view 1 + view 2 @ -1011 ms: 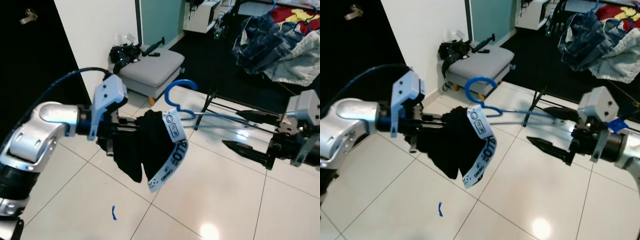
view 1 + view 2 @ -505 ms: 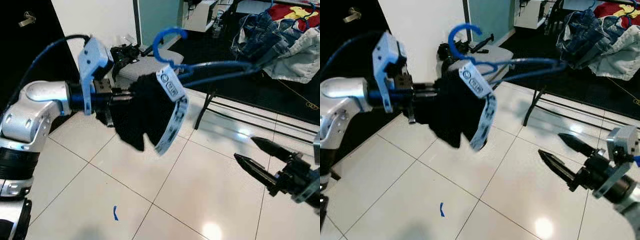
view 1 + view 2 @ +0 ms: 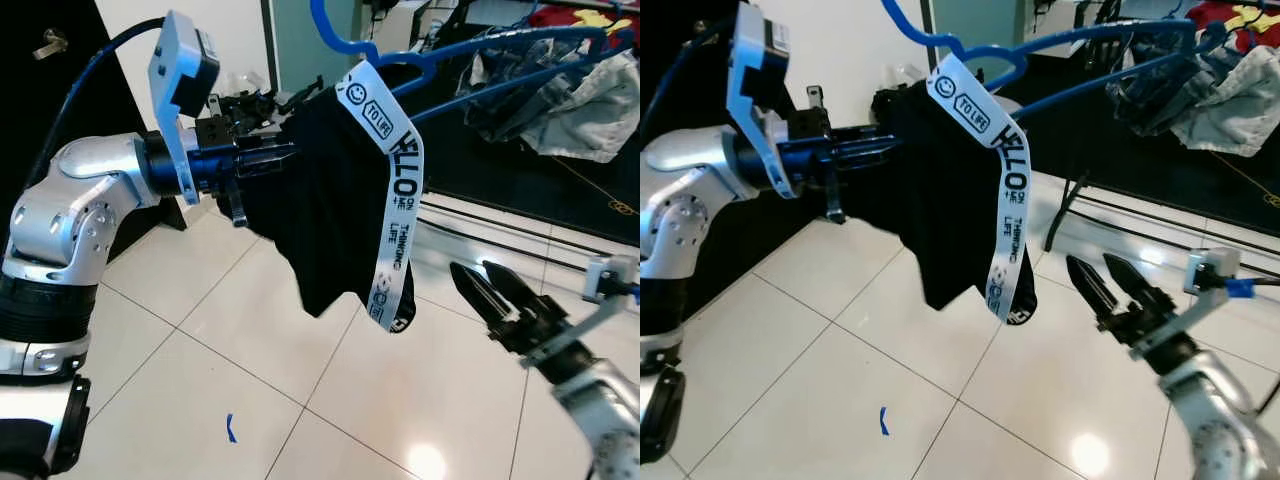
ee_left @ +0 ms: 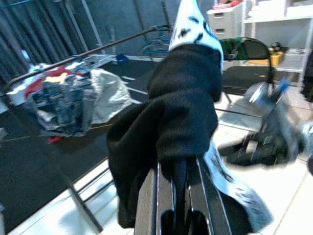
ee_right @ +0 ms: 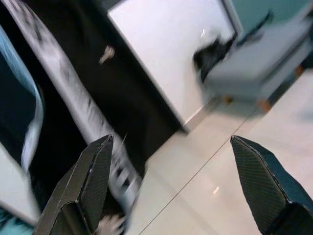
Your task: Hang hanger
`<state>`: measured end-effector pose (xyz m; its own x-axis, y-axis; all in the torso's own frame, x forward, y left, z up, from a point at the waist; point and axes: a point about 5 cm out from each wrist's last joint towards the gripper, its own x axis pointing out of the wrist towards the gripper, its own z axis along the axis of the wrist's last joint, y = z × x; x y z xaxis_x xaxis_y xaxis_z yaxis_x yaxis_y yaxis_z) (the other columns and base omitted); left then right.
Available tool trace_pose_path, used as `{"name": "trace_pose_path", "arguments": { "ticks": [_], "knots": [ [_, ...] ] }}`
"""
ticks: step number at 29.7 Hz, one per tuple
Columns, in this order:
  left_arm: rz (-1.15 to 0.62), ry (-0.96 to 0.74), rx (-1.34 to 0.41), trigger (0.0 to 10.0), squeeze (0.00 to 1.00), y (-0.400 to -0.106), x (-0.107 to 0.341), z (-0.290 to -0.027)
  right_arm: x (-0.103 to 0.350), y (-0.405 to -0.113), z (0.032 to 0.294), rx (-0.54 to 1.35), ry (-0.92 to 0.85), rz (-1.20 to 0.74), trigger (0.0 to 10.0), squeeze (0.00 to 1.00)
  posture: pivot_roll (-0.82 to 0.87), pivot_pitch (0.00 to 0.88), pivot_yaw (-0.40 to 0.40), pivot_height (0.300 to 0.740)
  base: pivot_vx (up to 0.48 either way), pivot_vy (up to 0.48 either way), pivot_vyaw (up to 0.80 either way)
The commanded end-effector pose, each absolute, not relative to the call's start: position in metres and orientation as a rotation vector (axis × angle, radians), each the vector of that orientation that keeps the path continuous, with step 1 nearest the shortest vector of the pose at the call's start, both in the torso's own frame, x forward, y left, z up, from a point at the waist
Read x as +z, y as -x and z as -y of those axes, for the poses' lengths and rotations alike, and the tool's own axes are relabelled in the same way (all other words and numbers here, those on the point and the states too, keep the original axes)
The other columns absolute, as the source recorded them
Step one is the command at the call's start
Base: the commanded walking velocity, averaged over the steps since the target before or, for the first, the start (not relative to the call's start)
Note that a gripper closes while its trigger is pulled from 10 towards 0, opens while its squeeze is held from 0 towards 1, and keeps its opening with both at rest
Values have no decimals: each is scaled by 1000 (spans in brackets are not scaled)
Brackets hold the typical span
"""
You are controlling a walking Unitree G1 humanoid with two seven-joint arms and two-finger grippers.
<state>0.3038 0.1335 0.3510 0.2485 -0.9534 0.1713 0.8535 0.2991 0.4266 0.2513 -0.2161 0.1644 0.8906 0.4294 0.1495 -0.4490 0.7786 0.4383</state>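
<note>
The left gripper (image 4: 178,188) is clamped on the black garment (image 3: 335,200) draped over a blue plastic hanger (image 3: 470,45), held high above the white tiled floor (image 3: 200,330). A white printed strap (image 3: 395,200) dangles down the garment's front. Below and to the right of the garment, the right gripper (image 3: 490,290) has its fingers spread wide, holding nothing.

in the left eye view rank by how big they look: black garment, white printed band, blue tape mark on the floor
1. black garment, largest, though it hangs near the camera, which inflates it
2. white printed band, long but narrow
3. blue tape mark, by far the smallest

The left gripper is shut on the garment.
</note>
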Motion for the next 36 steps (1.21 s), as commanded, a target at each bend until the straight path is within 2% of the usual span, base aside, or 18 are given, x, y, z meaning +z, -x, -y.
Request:
{"name": "trace_pose_path", "arguments": {
  "ticks": [1, 3, 6, 29, 36],
  "knots": [
    [457, -269, -1257, 0, 0, -300, 356, -133, 159, -253, 212, 464, -501, 4, 10000, 0, -33, 113, 74, 740, 0, 0, 0],
    [467, -257, -1272, 0, 0, -298, 357, -130, 156, -250, 197, 525, -493, -29, 10000, 0, -35, 113, 73, 740, 0, 0, 0],
    [471, -249, -1281, 0, 0, -297, 357, -128, 159, -246, 191, 575, -502, -23, 10000, 0, -38, 112, 74, 740, 0, 0, 0],
    [491, -223, -1313, 0, 0, -290, 360, -123, 163, -254, 191, 542, -501, -14, 10000, 0, -36, 105, 62, 740, 0, 0, 0],
    [497, -220, -1315, 0, 0, -289, 361, -124, 165, -251, 201, 513, -548, 35, 10000, 0, -37, 104, 64, 740, 0, 0, 0]
  ]
}}
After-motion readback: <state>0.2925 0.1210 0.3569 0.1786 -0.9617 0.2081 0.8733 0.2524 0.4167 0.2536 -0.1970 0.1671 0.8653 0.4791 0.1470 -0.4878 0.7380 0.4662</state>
